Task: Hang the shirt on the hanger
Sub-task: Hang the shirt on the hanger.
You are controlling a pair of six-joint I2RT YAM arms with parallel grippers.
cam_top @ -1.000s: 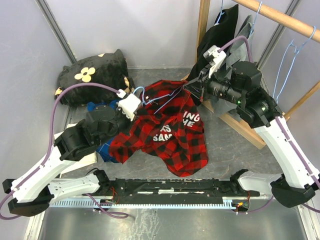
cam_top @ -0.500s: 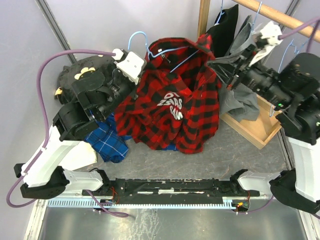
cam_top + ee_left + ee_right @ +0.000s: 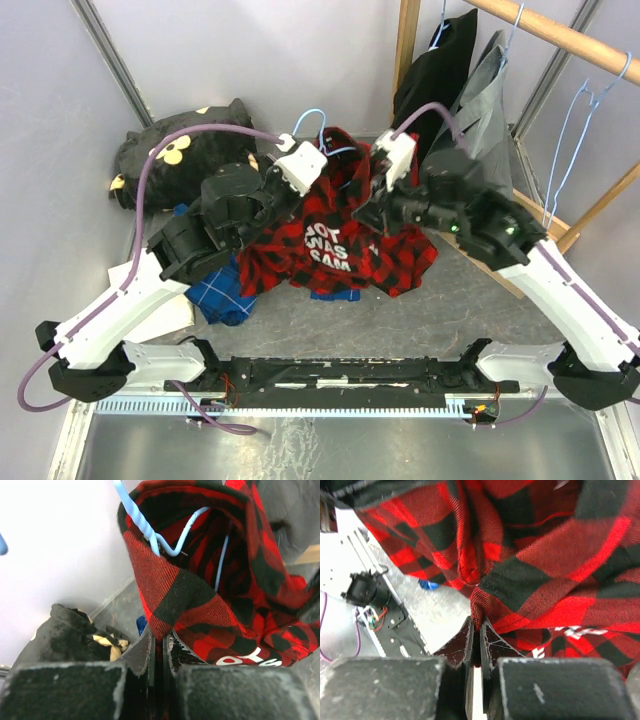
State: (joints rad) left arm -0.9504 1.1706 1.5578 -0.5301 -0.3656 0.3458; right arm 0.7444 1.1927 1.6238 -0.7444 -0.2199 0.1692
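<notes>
The red-and-black plaid shirt (image 3: 335,240) with white lettering hangs between my two grippers above the table. The light-blue wire hanger (image 3: 322,135) sits inside it, hook sticking up above the collar. My left gripper (image 3: 290,195) is shut on the shirt's left edge; in the left wrist view the cloth (image 3: 175,595) is pinched between the fingers and the hanger wire (image 3: 150,532) runs into the shirt. My right gripper (image 3: 375,210) is shut on the shirt's right side; in the right wrist view the plaid cloth (image 3: 530,585) is pinched at the fingertips (image 3: 479,630).
A blue plaid shirt (image 3: 222,292) lies under the left arm. A black flowered cushion (image 3: 180,150) sits at the back left. A wooden rack (image 3: 560,35) at the right holds dark garments (image 3: 450,70) and spare blue hangers (image 3: 585,110).
Both grippers have come down and closer together with the shirt. The right arm swung left from the rack. The shirt hangs more bunched and lower than half a second ago.
</notes>
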